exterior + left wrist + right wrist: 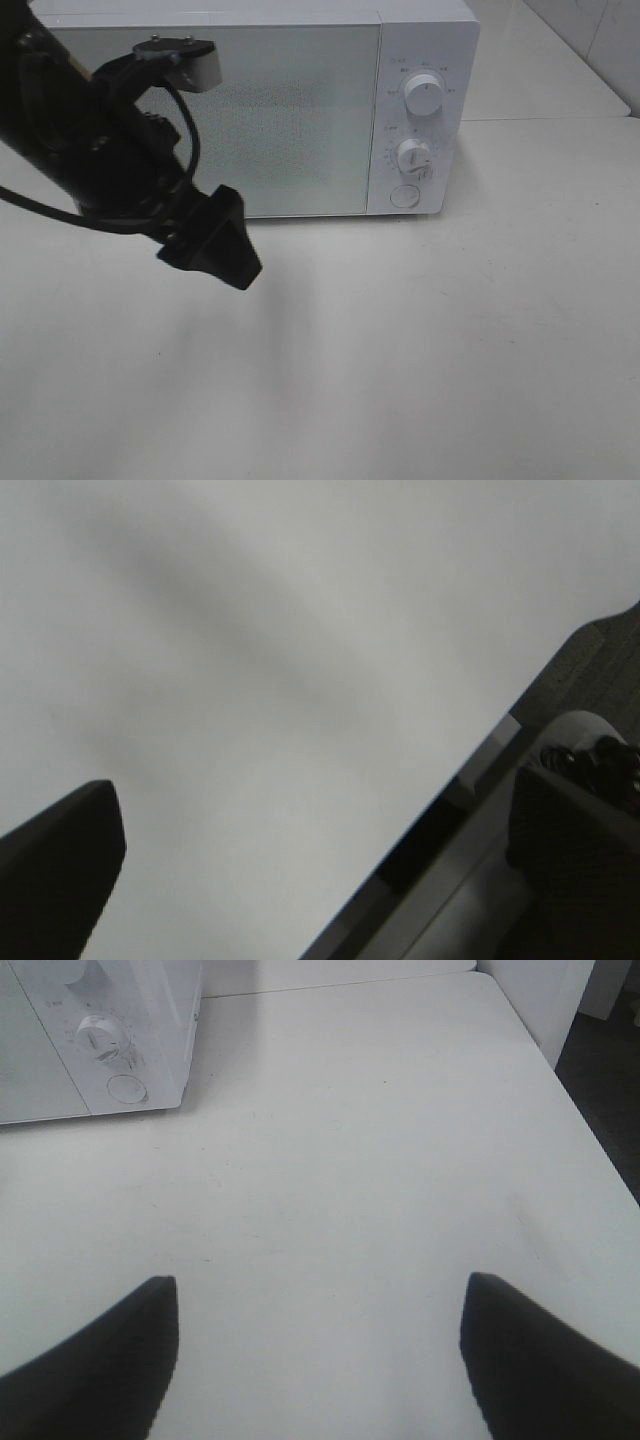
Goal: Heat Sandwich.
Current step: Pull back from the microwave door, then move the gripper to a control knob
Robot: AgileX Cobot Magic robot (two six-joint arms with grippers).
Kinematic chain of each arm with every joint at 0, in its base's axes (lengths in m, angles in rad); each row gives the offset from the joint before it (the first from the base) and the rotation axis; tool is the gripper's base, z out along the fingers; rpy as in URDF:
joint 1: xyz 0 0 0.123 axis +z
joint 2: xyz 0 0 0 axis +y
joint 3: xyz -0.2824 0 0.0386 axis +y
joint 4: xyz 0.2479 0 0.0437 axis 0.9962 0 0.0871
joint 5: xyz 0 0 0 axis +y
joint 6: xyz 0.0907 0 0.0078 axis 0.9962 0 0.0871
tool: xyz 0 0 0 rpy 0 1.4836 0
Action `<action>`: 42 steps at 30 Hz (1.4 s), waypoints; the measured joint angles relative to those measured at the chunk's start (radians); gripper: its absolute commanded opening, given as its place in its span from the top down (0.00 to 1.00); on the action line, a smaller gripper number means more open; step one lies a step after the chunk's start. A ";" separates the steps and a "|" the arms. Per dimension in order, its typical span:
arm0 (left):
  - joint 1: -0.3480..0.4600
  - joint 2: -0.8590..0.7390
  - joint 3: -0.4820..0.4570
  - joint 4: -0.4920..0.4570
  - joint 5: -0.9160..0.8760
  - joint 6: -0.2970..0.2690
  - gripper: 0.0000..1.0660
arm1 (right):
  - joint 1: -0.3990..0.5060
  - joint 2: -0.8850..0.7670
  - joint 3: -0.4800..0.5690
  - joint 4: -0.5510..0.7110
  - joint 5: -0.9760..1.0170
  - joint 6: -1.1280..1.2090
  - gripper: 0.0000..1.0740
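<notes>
Desk [450, 350]: white, matte, evenly lit. A few faint scuffs show in the right wrist view. A soft grey shadow [200, 350] lies on it toward the left.

Microwave [300, 120]: white, standing at the desk's far edge, door shut. The door panel is pale and frosted, and nothing can be made out through it. The control strip on its right side has an upper knob [425, 95], a lower knob [413, 155] and a round button [404, 195] beneath them.

Room: past the far edge to the right of the microwave is another pale surface [540, 80], with what looks like tiling in the far right corner. Past the desk's right edge is dark floor [612, 1100].

Left arm [110, 150]: black, hanging over the desk in front of the left part of the door, with a cable [188, 130] looped beside it. Left fingers [62, 872]: spread wide, only desk surface between them, pinching nothing.

Right fingers [95, 1365]: spread over the desk toward its near edge, well apart from the microwave, nothing between them.

Sandwich: not seen in any view. Cannot tell where it is.
</notes>
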 measured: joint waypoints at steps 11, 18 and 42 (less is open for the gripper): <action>0.241 -0.079 0.000 0.047 0.224 -0.034 0.06 | 0.000 0.000 0.000 0.000 0.000 0.000 0.30; 0.395 -0.172 0.000 0.125 0.298 -0.146 0.06 | 0.000 0.000 0.000 0.000 0.000 0.000 0.30; 0.568 -0.716 0.349 0.275 0.329 -0.316 0.06 | 0.000 0.000 0.000 0.000 0.000 0.000 0.30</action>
